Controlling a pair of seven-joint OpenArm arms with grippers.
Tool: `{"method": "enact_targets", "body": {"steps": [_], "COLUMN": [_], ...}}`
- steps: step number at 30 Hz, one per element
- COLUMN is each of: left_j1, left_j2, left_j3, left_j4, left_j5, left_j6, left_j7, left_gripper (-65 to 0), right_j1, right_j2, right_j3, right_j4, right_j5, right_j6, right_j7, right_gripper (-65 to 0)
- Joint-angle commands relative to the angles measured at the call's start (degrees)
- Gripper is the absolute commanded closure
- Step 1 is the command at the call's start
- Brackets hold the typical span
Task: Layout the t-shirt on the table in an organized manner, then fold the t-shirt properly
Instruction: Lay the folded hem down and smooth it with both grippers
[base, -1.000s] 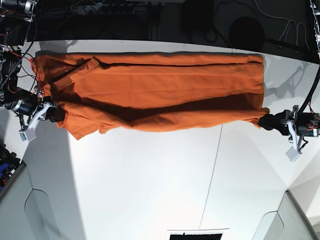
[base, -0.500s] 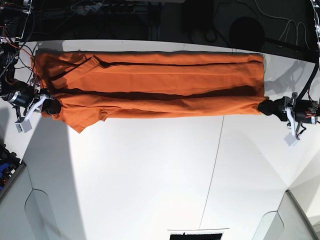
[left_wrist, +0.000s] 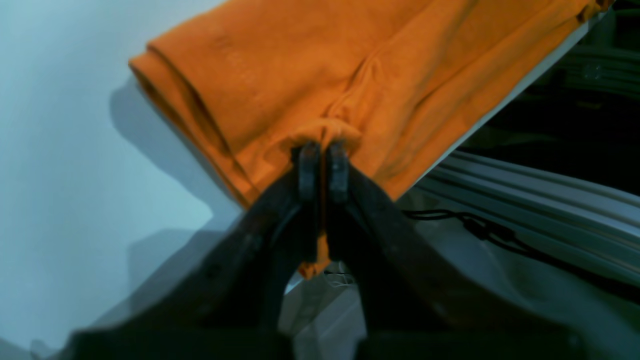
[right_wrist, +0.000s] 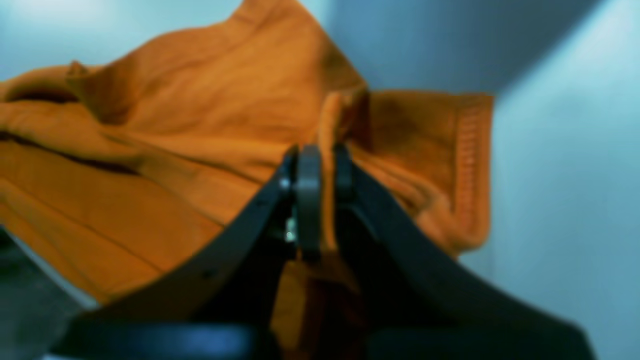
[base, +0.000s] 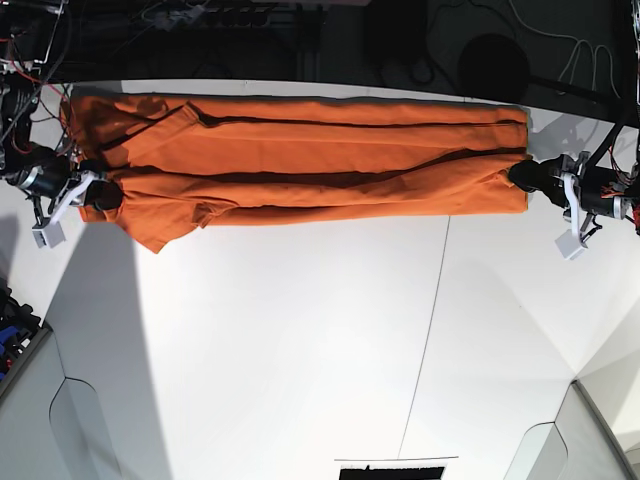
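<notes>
Base view: the t-shirt (base: 310, 160) lies along the top of the frame as a long orange band, stretched from the upper left to the upper right across the far part of the table (base: 300, 350). Lengthwise folds run through it, with dark shadow lines between the layers. A loose flap of cloth hangs toward the lower left of the band.

The left gripper (base: 522, 176) sits at the right end of the band, at mid height of the cloth edge. Left wrist view: its two dark fingertips are pressed together on a bunched pinch of the t-shirt (left_wrist: 350, 75), and a small tail of orange cloth shows below them, between the fingers.

The right gripper (base: 103, 196) sits at the left end of the band. Right wrist view (blurred): the right gripper (right_wrist: 322, 170) is clamped on a ridge of fabric, with the t-shirt (right_wrist: 175, 140) filling the left and centre of the frame and a stitched hem at the right.

A thin dark seam (base: 425, 330) crosses the table right of centre.
</notes>
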Motion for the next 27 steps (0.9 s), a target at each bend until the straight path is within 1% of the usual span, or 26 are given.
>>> {"method": "enact_targets", "body": {"steps": [1, 5, 8, 9, 12, 13, 14, 15, 16, 17, 20, 22, 27], "left_j1": [-0.6, 0.1, 0.3, 0.5, 0.7, 0.6, 0.6, 0.6, 0.6, 0.5, 0.3, 0.3, 0.3], "left_j2": [-1.5, -1.4, -1.3, -1.2, -1.0, -1.0, -1.0, -1.0, -1.0, -1.0, -1.0, -1.0, -1.2], "left_j3": [-0.5, -0.5, -0.5, -0.5, -0.5, -0.5, -0.5, -0.5, -0.5, -0.5, -0.8, -1.1, -2.0], "left_j4": [0.8, 0.8, 0.8, 0.8, 0.8, 0.8, 0.8, 0.8, 0.8, 0.9, 1.6, 2.4, 4.6], "left_j5": [-1.4, -1.4, -1.4, -1.4, -1.4, -1.4, -1.4, -1.4, -1.4, -1.4, -1.4, -1.4, -1.4], "left_j6": [-0.3, -0.3, -0.3, -0.3, -0.3, -0.3, -0.3, -0.3, -0.3, -0.3, -0.3, -0.3, -0.3], "left_j7": [-0.1, -0.1, -0.1, -0.1, -0.1, -0.1, -0.1, -0.1, -0.1, -0.1, -0.1, -0.1, -0.1], "left_gripper": [0.0, 0.0, 0.0, -1.1, -16.7, -21.1, -24.0, -24.7, -24.7, -24.7, -24.7, -24.7, -24.7], "right_j1": [0.4, -2.5, -4.0, -4.3, -5.1, -5.2, -5.2, -5.1, -5.0, -4.9, -4.9, -4.9, -5.2], "right_j2": [1.3, 1.3, 1.3, 1.2, 1.1, 1.1, 1.1, 1.1, 1.1, 1.1, 1.1, 1.1, 1.2], "right_j3": [1.1, 2.0, 2.0, 2.0, 2.0, 2.0, 2.0, 2.0, 2.0, 2.1, 3.6, 5.6, 10.7], "right_j4": [2.0, 5.8, 6.6, 6.6, 6.6, 6.6, 6.6, 6.6, 6.6, 6.8, 9.0, 11.9, 18.3], "right_j5": [1.2, 1.1, 0.9, 0.9, 0.2, -0.2, -0.6, -1.1, -1.4, -1.4, -1.4, -0.9, 0.5], "right_j6": [0.5, 0.5, 0.5, 0.4, 0.4, 0.4, 0.4, 0.4, 0.4, 0.4, 0.3, 0.3, -0.2], "right_j7": [1.0, 0.6, 0.6, 0.6, 0.6, 0.5, 0.5, 0.6, 0.7, 0.8, 1.4, 1.4, -2.2], "right_gripper": [0.0, 0.0, 0.0, 0.0, 0.0, -4.1, -14.7, -24.9, -32.7, -36.5, -36.9, -36.9, -36.9]}}
